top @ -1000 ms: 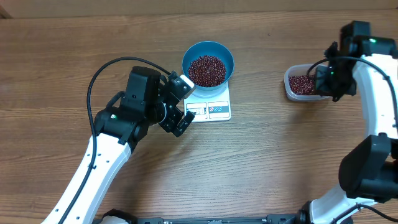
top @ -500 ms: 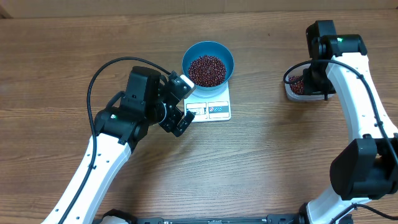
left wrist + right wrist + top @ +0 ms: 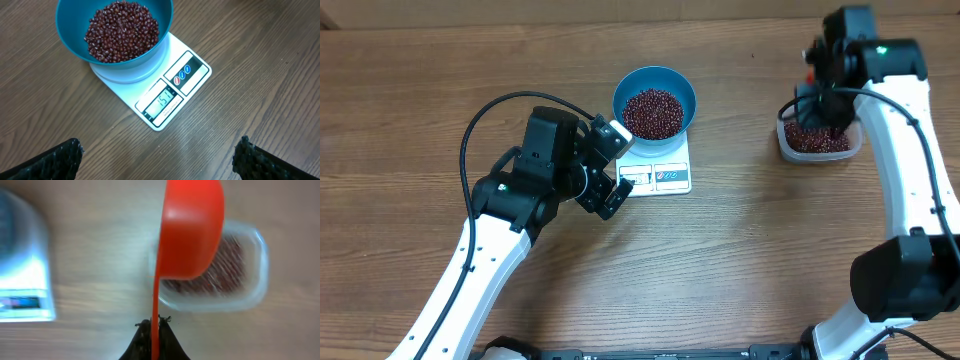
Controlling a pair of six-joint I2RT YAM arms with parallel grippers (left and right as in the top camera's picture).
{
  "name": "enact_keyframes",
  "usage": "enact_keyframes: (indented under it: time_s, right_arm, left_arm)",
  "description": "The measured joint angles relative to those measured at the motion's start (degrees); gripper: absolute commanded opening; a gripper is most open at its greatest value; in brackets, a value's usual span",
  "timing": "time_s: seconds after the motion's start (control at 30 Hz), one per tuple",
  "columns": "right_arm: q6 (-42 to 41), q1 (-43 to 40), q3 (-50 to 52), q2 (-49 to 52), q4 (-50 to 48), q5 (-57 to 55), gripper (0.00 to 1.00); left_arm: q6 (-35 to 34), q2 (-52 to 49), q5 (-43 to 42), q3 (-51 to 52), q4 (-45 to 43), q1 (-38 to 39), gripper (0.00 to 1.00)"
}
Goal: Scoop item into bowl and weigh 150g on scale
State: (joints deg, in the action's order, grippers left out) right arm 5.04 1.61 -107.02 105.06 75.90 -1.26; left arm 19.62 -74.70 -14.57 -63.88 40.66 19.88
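Overhead: count is two arms, one blue bowl (image 3: pixel 654 85), one white scale (image 3: pixel 662 176), one clear tub (image 3: pixel 817 148), one red-orange scoop (image 3: pixel 192 230), and two lots of beans (image 3: pixel 653 112), one piled in the bowl and one in the tub. The left gripper (image 3: pixel 617 168) is released, jaws spread wide with nothing between them. The scale sits just ahead of its fingertips, and the bowl rests on the scale's far half, further ahead. In the left wrist view both fingertips frame bare table (image 3: pixel 260 75), and the scale's display (image 3: pixel 162 101) faces the gripper; its digits look like 151, but they are small, so I'm not certain. The right gripper (image 3: pixel 154 330) is clenched on the scoop's thin handle. The cup extends straight ahead of it and overlaps the tub's far left part, with the tub beneath it and to its right. Only the cup's outer shell shows, so I cannot tell what it holds. The right wrist view is motion-blurred, with the scale's edge showing off to the gripper's left. Against the frames from the last second, the left arm, bowl, scale and bean pile match exactly. The right arm's wrist has swung toward the table's far edge, and more of the tub's beans are now uncovered.
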Motion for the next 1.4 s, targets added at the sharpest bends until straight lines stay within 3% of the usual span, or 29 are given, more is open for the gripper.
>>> enact_keyframes:
  time_s: [0.17, 0.37, 0.67, 1.03, 1.4]
  right_arm:
    - [2.54, 3.56, -1.40, -0.11, -6.75, 12.04, 0.04]
    - [3.78, 11.56, 0.26, -0.11, -14.01, 16.65, 0.04]
    - [5.75, 19.85, 2.80, 2.27, -19.93, 12.96, 0.04]
    - [8.81, 22.53, 3.63, 12.59, -20.41, 5.95, 0.04]
    - [10.64, 23.19, 3.65, 15.34, -20.85, 2.80, 0.04]
  left_arm:
    - [0.00, 0.00, 0.00, 0.00, -0.02, 0.00, 0.99]
    - [0.00, 0.00, 0.00, 0.00, 0.00, 0.00, 1.00]
    - [0.00, 0.00, 0.00, 0.00, 0.00, 0.00, 1.00]
    - [0.00, 0.00, 0.00, 0.00, 0.00, 0.00, 1.00]
    - [0.00, 0.00, 0.00, 0.00, 0.00, 0.00, 1.00]
